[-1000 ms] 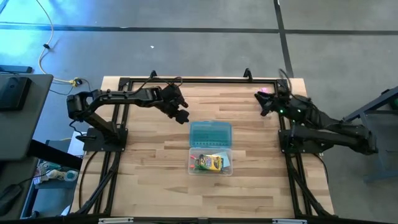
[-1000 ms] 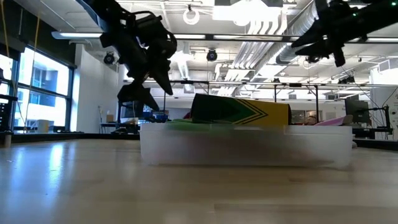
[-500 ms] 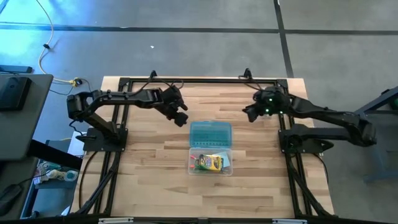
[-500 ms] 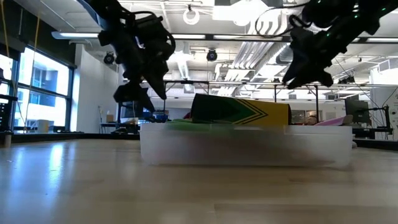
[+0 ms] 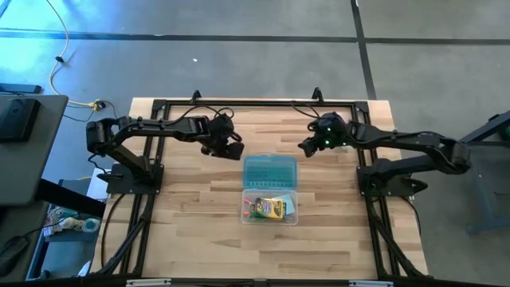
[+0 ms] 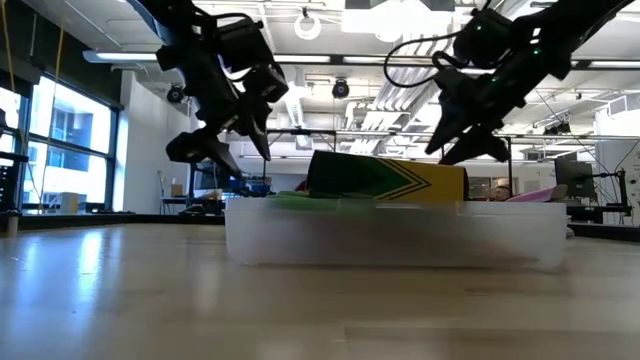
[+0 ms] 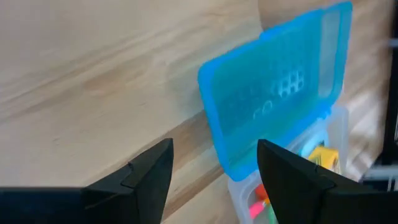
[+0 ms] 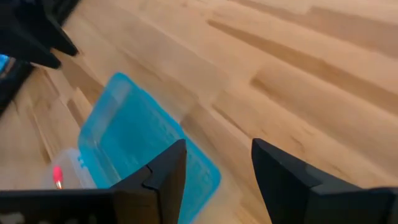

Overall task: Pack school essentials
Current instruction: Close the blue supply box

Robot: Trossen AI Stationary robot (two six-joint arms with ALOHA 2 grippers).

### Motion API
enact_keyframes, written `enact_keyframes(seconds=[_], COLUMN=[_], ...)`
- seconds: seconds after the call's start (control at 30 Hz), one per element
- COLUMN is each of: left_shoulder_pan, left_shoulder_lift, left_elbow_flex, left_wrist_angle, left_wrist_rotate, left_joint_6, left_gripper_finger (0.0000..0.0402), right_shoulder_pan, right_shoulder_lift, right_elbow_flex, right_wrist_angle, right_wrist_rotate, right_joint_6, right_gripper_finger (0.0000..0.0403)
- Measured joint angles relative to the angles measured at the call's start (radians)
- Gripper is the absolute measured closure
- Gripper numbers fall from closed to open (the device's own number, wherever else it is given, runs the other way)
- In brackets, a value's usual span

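A clear plastic case [image 5: 269, 208] sits mid-table with its teal lid [image 5: 269, 170] folded open flat on the far side. Inside lie the yellow-green crayon box [image 5: 269, 209], a light-blue pad [image 5: 290, 206] and pens; the crayon box [image 6: 388, 181] rises above the case wall in the low view. My left gripper [image 5: 232, 149] hovers open beyond the lid's far-left corner; the lid [image 7: 273, 118] shows ahead of its fingers. My right gripper [image 5: 305, 148] hovers open off the lid's far-right corner, with the lid [image 8: 140, 149] below it.
Bare wooden table [image 5: 199, 231] lies on every side of the case. A black metal frame [image 5: 255, 104] runs along the table's far edge and down both sides by the arm bases.
My right arm has swung from the table's far-right corner toward the case, its gripper now near the lid's far-right corner and lower. My left gripper has shifted slightly and turned a little. The case has not moved.
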Motion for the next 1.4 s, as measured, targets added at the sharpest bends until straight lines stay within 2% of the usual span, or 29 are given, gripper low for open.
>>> enact_keyframes(seconds=[0.13,0.33,0.6,0.77,0.97,1.2,1.4], left_shoulder_pan=[0.000,-0.013,-0.076,-0.180,-0.388,-0.581,-0.678], left_shoulder_lift=[0.000,0.030,0.095,0.086,0.085,0.085,0.098], left_elbow_flex=[0.000,0.000,0.000,0.000,0.000,0.000,0.000], left_wrist_angle=[0.000,-0.011,-0.042,-0.054,-0.043,0.001,0.038], left_wrist_rotate=[-0.021,-0.028,-0.004,0.030,0.029,-0.081,-0.117], left_joint_6=[-0.041,-0.031,-0.024,-0.017,-0.009,0.000,0.003], left_gripper_finger=[0.0183,0.0183,0.0184,0.0184,0.0184,0.0184,0.0184], right_shoulder_pan=[0.000,0.000,-0.005,-0.034,-0.063,-0.089,-0.109], right_shoulder_lift=[0.044,0.117,0.222,0.296,0.369,0.389,0.389], right_elbow_flex=[0.000,0.000,0.000,0.000,0.000,0.000,0.000], right_wrist_angle=[0.064,0.052,0.096,0.138,0.229,0.278,0.276], right_wrist_rotate=[0.001,0.001,0.002,-0.028,-0.097,-0.137,-0.172], right_joint_6=[-0.039,-0.051,-0.070,-0.070,-0.063,-0.062,-0.032], right_gripper_finger=[0.0231,0.0231,0.0231,0.0231,0.0231,0.0231,0.0231])
